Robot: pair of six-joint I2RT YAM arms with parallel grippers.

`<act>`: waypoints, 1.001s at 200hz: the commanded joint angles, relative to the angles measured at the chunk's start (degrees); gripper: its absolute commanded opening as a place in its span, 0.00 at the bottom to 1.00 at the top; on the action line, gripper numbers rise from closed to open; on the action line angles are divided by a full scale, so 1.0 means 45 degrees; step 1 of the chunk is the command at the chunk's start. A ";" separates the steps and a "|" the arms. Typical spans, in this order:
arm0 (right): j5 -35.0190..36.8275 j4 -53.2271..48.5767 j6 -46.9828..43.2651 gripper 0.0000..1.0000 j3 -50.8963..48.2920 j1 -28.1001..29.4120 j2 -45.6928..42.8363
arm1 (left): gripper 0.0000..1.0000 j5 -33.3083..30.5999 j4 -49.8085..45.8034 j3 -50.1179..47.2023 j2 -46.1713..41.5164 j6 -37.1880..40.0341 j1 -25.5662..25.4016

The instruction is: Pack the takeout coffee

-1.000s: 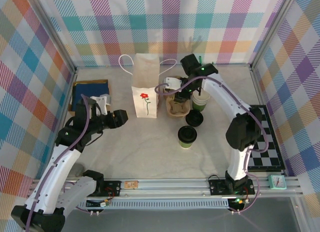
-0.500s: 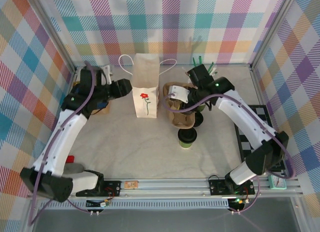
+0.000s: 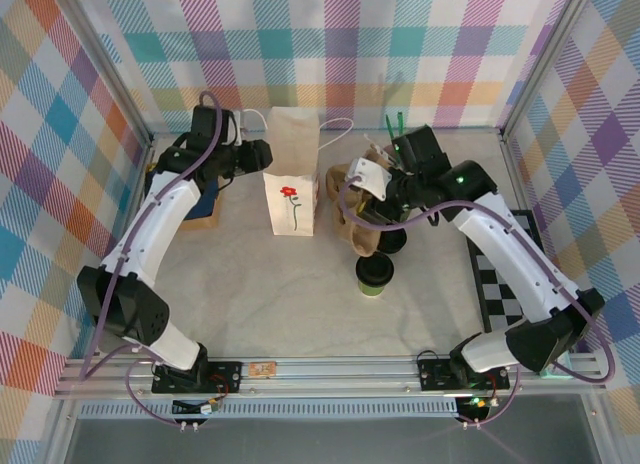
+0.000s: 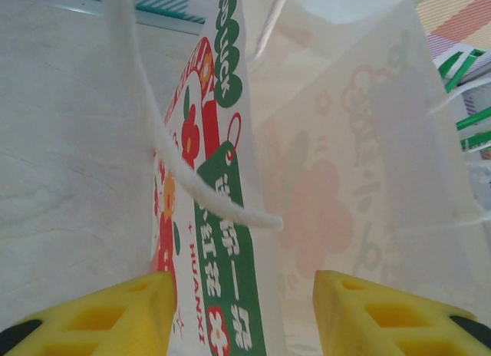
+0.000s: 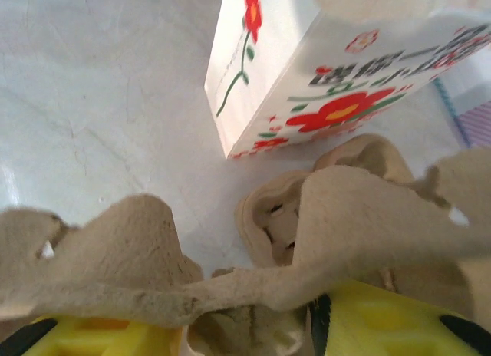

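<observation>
Holding: right gripper [image 5: 245,333] is clamped on the pulp cup carrier [image 5: 330,218], which is rough, beige moulded fibre with rounded wells.
Left gripper [image 4: 245,310]: yellow fingers apart, the bag's side wall between them.
Paper bag [image 3: 291,174]: white, smooth, boxy, upright, with a cord handle [image 4: 176,156].
Takeout coffee [image 3: 374,275]: squat green cup with a round black lid, standing on the table [image 3: 250,304] near of the carrier and right of the bag.
Top view: carrier tilted, lifted.
Left wrist: green and red print on the bag's side.
</observation>
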 commanded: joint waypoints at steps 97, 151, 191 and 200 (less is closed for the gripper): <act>0.0132 -0.0517 0.0708 0.39 0.1725 0.0762 0.0331 | 0.14 -0.1117 -0.0749 0.0498 0.0227 0.0689 -0.0510; 0.0080 -0.1249 0.1145 0.39 0.3163 0.0823 0.0623 | 0.00 -0.1703 -0.1412 0.0282 -0.0438 0.1001 -0.0838; -0.0286 -0.2067 0.1735 0.39 0.4896 0.0936 0.1359 | 0.00 -0.2594 -0.2471 0.0243 -0.1471 0.1322 -0.1444; -0.0371 -0.2184 0.1958 0.39 0.5329 0.0977 0.1531 | 0.00 -0.2985 -0.2831 0.0228 -0.1792 0.1420 -0.1659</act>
